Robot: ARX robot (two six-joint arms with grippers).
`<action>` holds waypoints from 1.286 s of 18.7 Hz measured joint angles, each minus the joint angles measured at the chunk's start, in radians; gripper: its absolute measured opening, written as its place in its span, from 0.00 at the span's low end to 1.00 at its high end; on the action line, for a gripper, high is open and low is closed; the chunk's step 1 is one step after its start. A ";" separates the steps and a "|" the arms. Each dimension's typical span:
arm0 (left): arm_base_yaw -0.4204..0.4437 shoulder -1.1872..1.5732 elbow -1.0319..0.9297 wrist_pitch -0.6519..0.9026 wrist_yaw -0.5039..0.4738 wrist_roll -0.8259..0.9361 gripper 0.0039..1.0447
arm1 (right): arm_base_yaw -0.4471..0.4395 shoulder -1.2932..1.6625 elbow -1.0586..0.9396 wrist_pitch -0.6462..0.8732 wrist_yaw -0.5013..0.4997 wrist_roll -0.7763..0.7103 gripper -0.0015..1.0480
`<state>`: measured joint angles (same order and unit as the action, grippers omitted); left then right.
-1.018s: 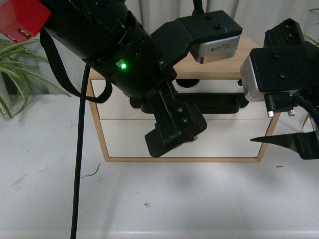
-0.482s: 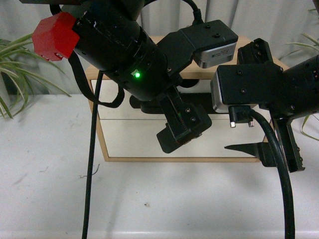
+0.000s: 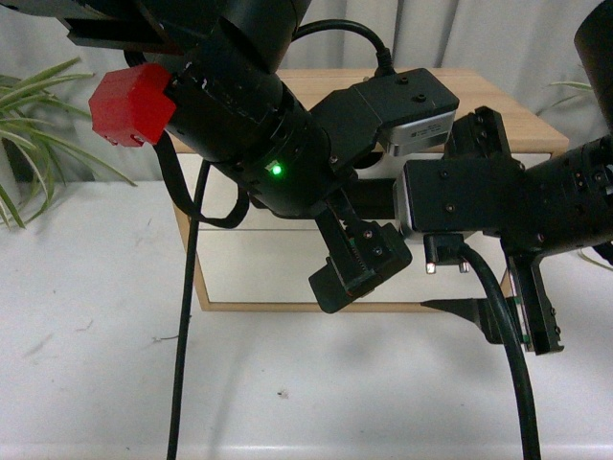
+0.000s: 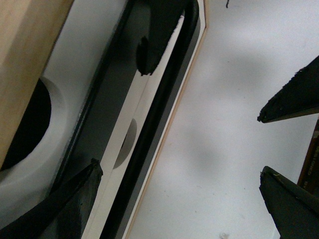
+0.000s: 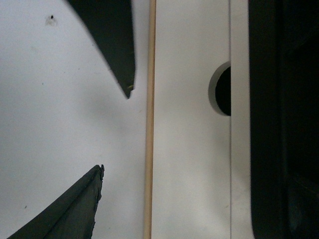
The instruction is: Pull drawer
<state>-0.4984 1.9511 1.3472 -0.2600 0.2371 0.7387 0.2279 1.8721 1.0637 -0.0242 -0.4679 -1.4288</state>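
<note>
Right arm has swung in toward centre; right gripper (image 5: 114, 130) gapes wide over the table (image 5: 50, 124), near side of the cabinet (image 3: 498, 105). Left gripper (image 4: 179, 174) is also wide, the handle (image 4: 159, 99) seemingly between its fingers, unclamped. Drawer (image 4: 84, 59), top slot, looks unmoved; pull not begun.

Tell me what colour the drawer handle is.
The handle is black, best seen in the left wrist view.

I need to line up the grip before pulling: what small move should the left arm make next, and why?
Probably ease the left end effector a little closer so its open fingers straddle the handle of the drawer, then close. The left wrist view shows them spread wide beside the bar, not clamped on it.
</note>
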 joint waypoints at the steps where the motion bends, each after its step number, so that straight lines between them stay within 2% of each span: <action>1: 0.000 0.008 0.000 0.016 0.002 -0.003 0.94 | -0.001 0.005 -0.006 0.005 0.001 0.000 0.94; 12: -0.030 0.008 -0.054 0.033 0.042 -0.046 0.94 | -0.006 -0.048 -0.080 -0.019 -0.019 -0.006 0.94; 24: -0.069 -0.154 -0.278 0.106 0.070 -0.089 0.94 | 0.014 -0.202 -0.244 -0.070 0.002 -0.051 0.94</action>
<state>-0.5671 1.7969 1.0687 -0.1539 0.3073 0.6498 0.2424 1.6699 0.8196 -0.0940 -0.4664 -1.4796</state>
